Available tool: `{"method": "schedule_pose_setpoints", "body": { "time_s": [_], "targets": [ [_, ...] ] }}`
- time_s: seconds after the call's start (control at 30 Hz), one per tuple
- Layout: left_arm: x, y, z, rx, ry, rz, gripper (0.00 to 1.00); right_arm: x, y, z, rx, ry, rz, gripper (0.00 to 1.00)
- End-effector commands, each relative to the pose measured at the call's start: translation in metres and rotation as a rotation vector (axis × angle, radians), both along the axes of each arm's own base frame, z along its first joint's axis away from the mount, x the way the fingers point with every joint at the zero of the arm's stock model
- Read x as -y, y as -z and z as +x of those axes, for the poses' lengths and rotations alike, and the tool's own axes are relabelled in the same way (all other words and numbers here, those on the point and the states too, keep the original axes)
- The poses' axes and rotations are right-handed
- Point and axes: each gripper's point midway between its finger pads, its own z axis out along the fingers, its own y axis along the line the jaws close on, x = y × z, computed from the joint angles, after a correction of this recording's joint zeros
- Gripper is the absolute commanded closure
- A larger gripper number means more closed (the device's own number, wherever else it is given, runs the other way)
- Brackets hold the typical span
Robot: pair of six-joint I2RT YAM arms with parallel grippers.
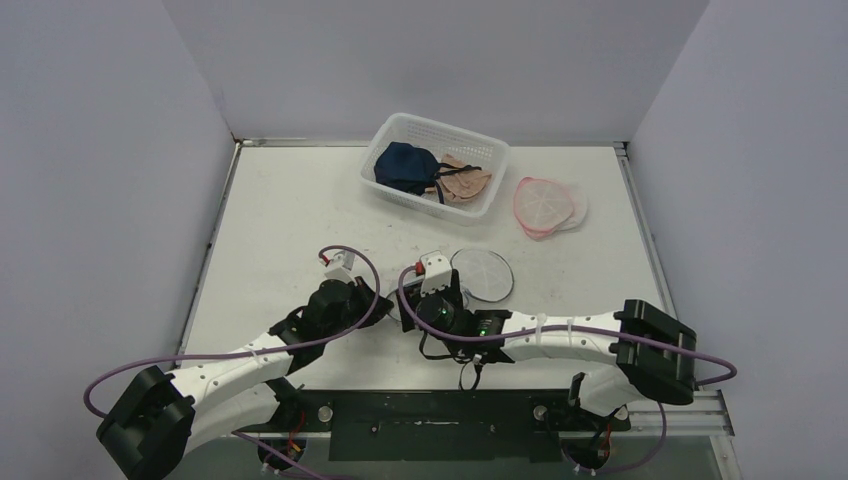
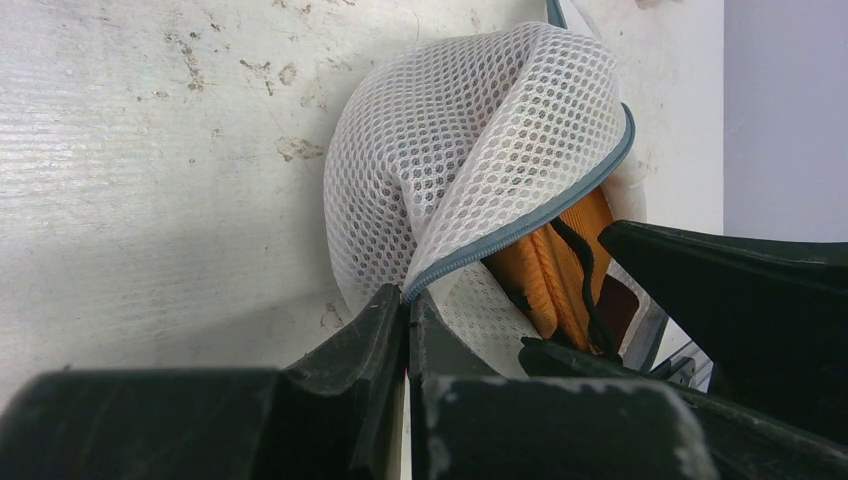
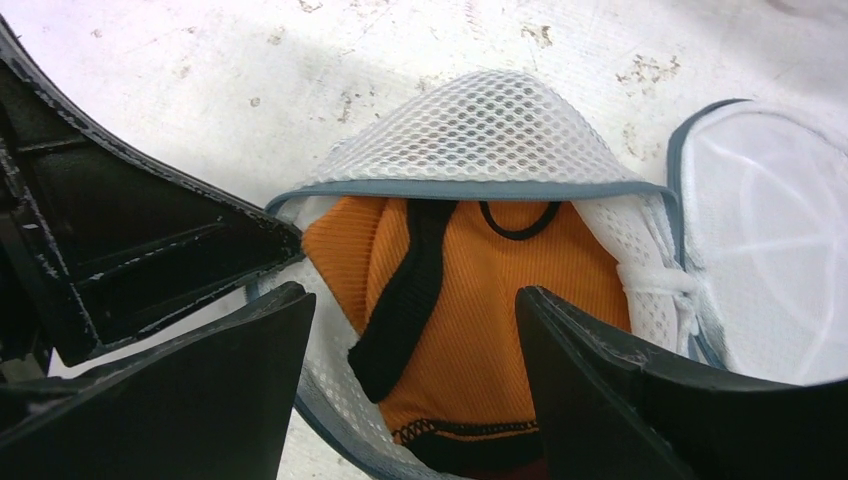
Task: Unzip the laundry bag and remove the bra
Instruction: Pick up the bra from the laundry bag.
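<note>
The left gripper [image 2: 408, 303] is pinched tight on the zipper rim of the laundry bag [image 2: 470, 130], holding the mesh flap up like a hood. Under that hood sits the orange bra [image 3: 480, 290], dead ahead of the right gripper [image 3: 415, 305], whose jaws stand apart, one on either side of it. The right arm is nearer, so the pull looks to be its job.

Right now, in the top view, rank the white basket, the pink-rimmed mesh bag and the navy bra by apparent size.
1. White basket, clearly largest.
2. Pink-rimmed mesh bag.
3. Navy bra, barely smaller than the bag; it lies bunched, so this ranking is unsure.
</note>
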Motion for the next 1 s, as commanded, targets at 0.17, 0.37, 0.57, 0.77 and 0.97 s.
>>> {"method": "schedule_pose_setpoints", "body": {
  "time_s": [0.17,0.37,0.57,0.77,0.97],
  "targets": [
    [0.006,-0.018,0.008,0.042,-0.001,-0.041,1.00,-0.024,-0.012,0.009,0.022,0.003,-0.011,0.27],
    [0.006,-0.018,0.007,0.042,0.000,-0.042,1.00,-0.009,-0.011,0.017,0.025,0.078,-0.016,0.44],
    [0.008,-0.020,0.009,0.047,0.003,-0.049,1.00,0.012,-0.003,0.022,0.017,0.143,-0.058,0.59],
    [0.007,-0.018,0.008,0.040,0.001,-0.044,1.00,0.027,-0.010,0.023,0.034,0.175,-0.044,0.63],
    [0.010,-0.018,0.009,0.034,0.005,-0.051,1.00,0.012,-0.011,0.021,0.027,0.111,-0.032,0.47]
  ]
}}
